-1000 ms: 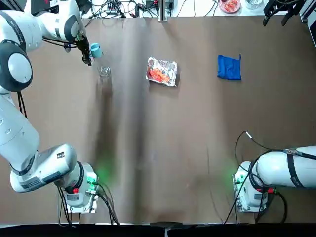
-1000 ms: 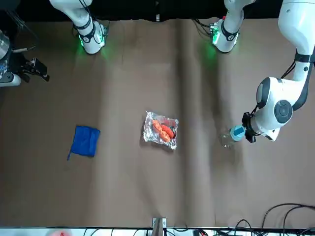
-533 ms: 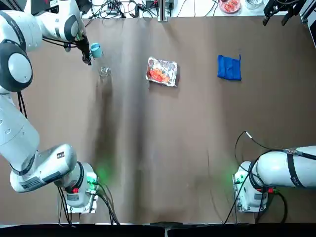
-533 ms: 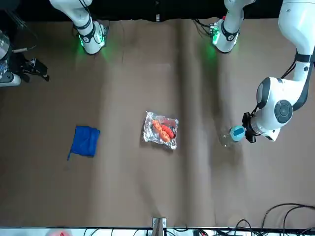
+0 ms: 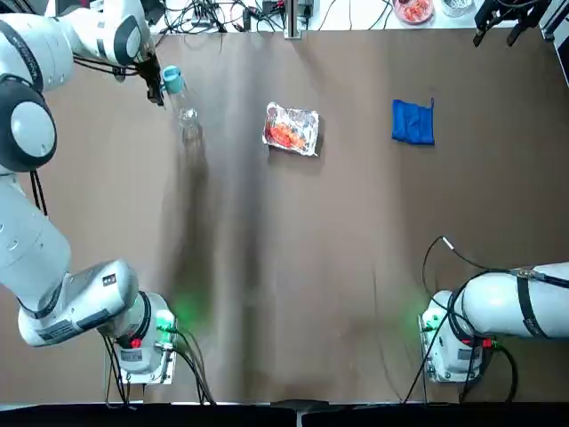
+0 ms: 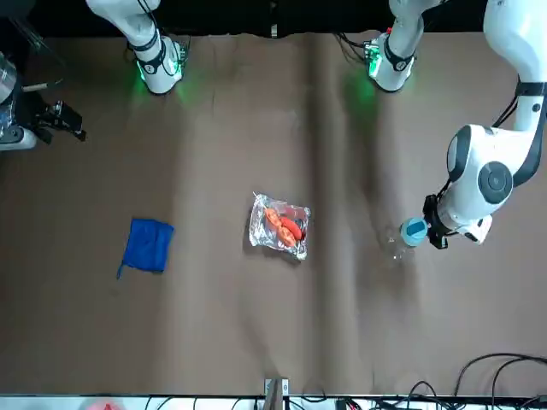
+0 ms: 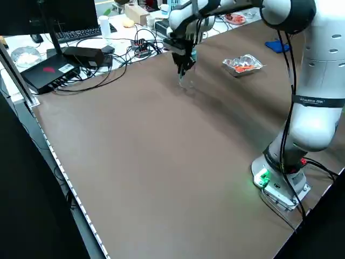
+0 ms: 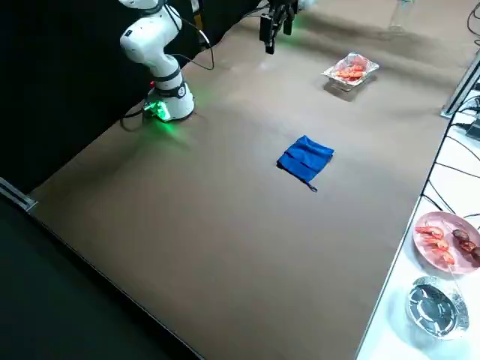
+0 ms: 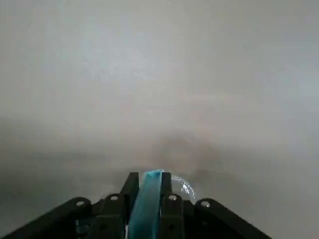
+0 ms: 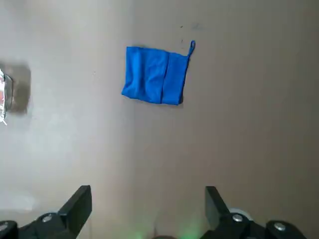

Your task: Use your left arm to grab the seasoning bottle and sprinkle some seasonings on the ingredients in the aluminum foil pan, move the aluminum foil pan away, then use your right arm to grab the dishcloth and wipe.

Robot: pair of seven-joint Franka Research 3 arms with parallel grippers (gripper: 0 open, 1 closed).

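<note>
Left claw (image 9: 149,177): pinching the seasoning bottle (image 5: 172,81) by its cap; both have shifted slightly toward the counter's (image 5: 311,267) far edge, still left of the foil pan (image 5: 292,130); you should judge this early carrying, with sprinkling yet to come; bring the bottle over the ingredients (image 6: 285,229) next; right claw (image 10: 148,190): spread, parked beyond the dishcloth (image 5: 412,122).

You are in what looks like a robotics lab: two white-and-grey jointed robot arms (image 5: 36,222) bolted to a broad brown-covered table (image 5: 311,267), with a black flat-screen monitor (image 7: 48,13), a dark keyboard (image 7: 78,35) and tangled black cables (image 7: 129,54) on the white desk (image 7: 113,40) alongside.
</note>
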